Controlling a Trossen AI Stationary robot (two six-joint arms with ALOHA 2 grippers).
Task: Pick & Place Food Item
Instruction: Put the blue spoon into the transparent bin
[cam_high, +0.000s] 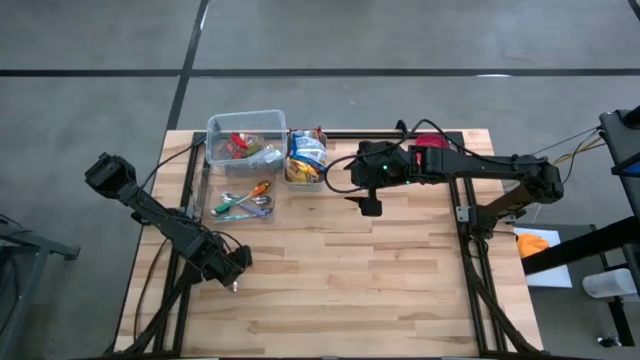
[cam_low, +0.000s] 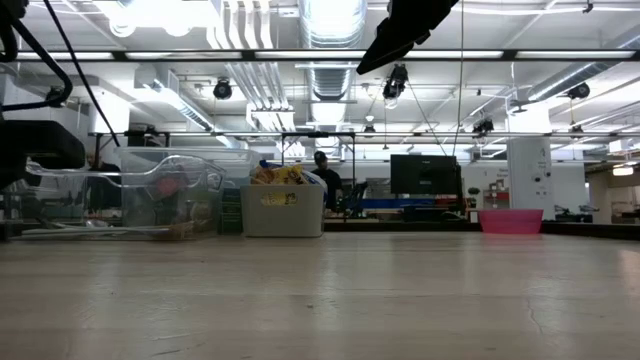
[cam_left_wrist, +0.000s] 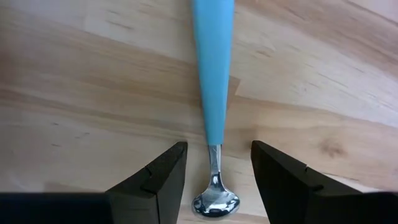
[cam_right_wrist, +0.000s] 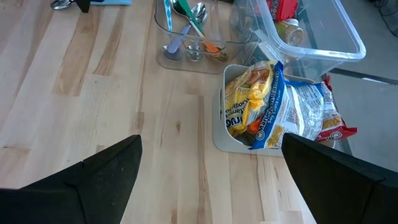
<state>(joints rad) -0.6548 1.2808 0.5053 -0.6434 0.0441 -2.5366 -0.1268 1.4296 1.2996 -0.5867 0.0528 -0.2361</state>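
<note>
A spoon with a light blue handle (cam_left_wrist: 213, 62) lies flat on the wooden table near its left front. My left gripper (cam_left_wrist: 214, 180) points straight down over it, open. Its two fingers stand on either side of the metal neck just above the spoon's bowl (cam_left_wrist: 215, 203), with a gap on each side. In the high view this gripper (cam_high: 235, 272) is at the table's near left. Snack bags (cam_right_wrist: 273, 106) stick out of a small grey bin (cam_high: 305, 160) at the far edge. My right gripper (cam_right_wrist: 211, 186) hangs open above the table's middle (cam_high: 371, 207), slanting down toward the bins.
A clear bin (cam_high: 245, 135) with packaged food stands left of the grey bin. In front of it a clear tray (cam_high: 240, 205) holds several coloured utensils. Bare wood (cam_high: 380, 290) spreads across the table's middle and near side.
</note>
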